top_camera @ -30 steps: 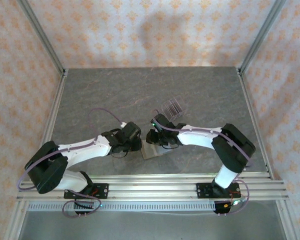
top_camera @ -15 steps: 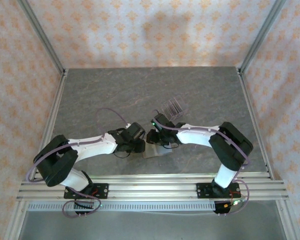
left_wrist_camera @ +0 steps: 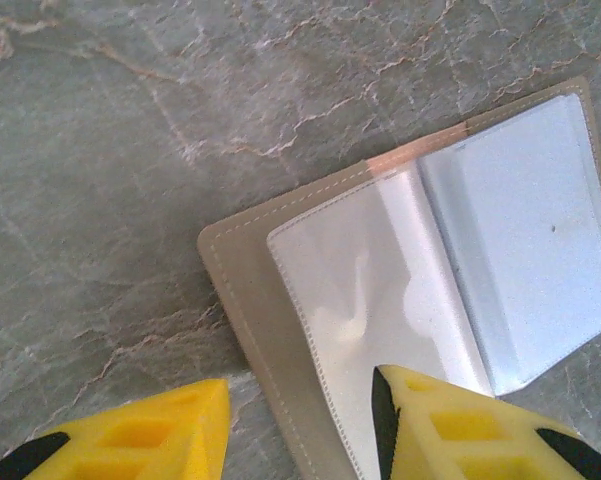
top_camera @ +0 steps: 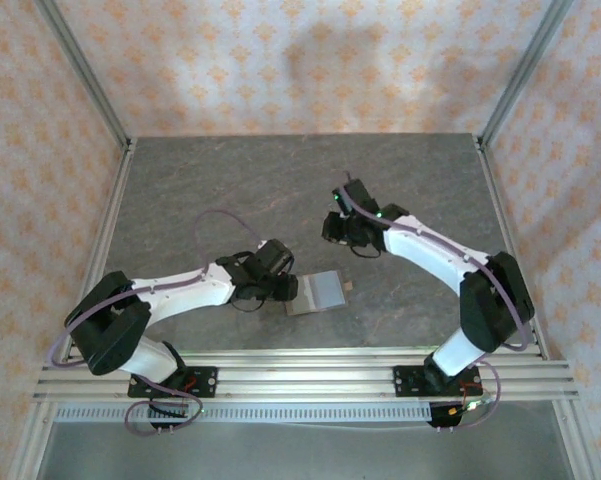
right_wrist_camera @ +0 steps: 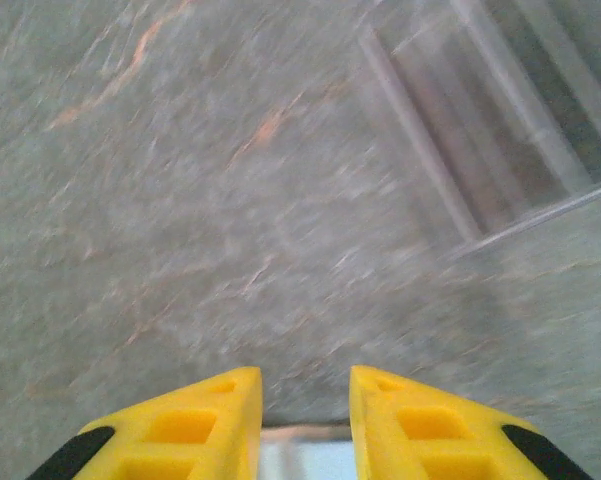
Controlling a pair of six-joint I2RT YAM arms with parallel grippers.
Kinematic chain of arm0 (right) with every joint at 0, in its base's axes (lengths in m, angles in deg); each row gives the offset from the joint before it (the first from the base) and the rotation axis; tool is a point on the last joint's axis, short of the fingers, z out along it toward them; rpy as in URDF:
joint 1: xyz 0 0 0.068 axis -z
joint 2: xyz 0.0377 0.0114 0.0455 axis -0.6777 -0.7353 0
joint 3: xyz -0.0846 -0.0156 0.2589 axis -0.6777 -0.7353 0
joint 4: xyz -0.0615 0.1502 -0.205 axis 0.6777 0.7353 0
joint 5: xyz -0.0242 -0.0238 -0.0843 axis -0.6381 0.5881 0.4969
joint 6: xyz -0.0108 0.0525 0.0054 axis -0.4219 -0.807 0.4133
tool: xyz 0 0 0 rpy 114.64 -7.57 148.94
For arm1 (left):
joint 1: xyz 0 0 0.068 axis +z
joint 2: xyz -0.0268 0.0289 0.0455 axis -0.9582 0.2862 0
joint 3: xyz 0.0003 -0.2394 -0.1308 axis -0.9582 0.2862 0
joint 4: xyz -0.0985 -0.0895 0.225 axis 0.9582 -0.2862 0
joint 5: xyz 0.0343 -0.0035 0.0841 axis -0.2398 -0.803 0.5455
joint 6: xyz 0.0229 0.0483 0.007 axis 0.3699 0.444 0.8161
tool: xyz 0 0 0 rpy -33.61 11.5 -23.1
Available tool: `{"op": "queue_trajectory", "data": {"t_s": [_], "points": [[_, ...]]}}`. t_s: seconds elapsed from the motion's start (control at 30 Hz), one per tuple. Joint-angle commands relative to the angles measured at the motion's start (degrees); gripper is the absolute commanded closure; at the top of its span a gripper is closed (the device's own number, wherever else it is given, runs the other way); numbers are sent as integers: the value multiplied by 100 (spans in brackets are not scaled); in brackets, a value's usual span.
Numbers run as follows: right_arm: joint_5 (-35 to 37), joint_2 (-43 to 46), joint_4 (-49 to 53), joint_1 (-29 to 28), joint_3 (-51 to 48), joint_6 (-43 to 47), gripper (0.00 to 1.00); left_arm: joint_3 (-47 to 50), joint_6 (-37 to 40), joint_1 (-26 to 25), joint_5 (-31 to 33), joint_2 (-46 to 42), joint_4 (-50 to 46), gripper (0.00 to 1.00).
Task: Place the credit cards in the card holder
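**Me:** Moved my right gripper [top_camera: 343,231] off the card holder [top_camera: 321,292]. A second ago it was right next to it. Now it is out over the middle of the table [top_camera: 200,190]. My left gripper [top_camera: 286,288] has opened up a bit more too.

**Helper:** What is the left one doing?

**Me:** Its two yellow fingers [left_wrist_camera: 165,430] are apart and hold nothing. The card holder [left_wrist_camera: 430,270] lies open, flat on the grey table [left_wrist_camera: 100,150], just in front of them. One finger is over bare table. The other is over the near edge of the see-through pockets. I cannot tell if it touches them. The brown cover edge sits between the fingers. The pale grey inside goes on past them, away from the gripper.

**Helper:** And the right one?

**Me:** On the right gripper [right_wrist_camera: 302,385] the fingers are only a little apart. Something pale sits low between them, but it is blurry. I cannot tell if it is held. Past the tips is bare table. Further ahead, off to one side, stands a clear rack [right_wrist_camera: 500,150].
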Motion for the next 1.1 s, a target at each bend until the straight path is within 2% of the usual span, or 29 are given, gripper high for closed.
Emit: {"op": "queue_trajectory", "data": {"t_s": [0.0,0.2,0.4,0.53,0.7,1.07], "points": [[756,-213,911,265,616,501,72,-271,236,-29,-91,322,-215,58],[920,-949,1440,374,1599,875,73,-283,333,-34,-75,578,-266,61],[713,-1708,1631,368,2270,1050,76,-212,403,-34,-92,725,-242,65],[629,-2103,1672,333,2511,1204,76,-111,375,-28,-100,764,-137,67],[889,-2550,1879,315,2914,1368,78,-11,307,-29,-162,912,39,69],[1288,-2974,2064,271,3231,1531,78,-36,265,-34,-243,1020,151,69]]}}
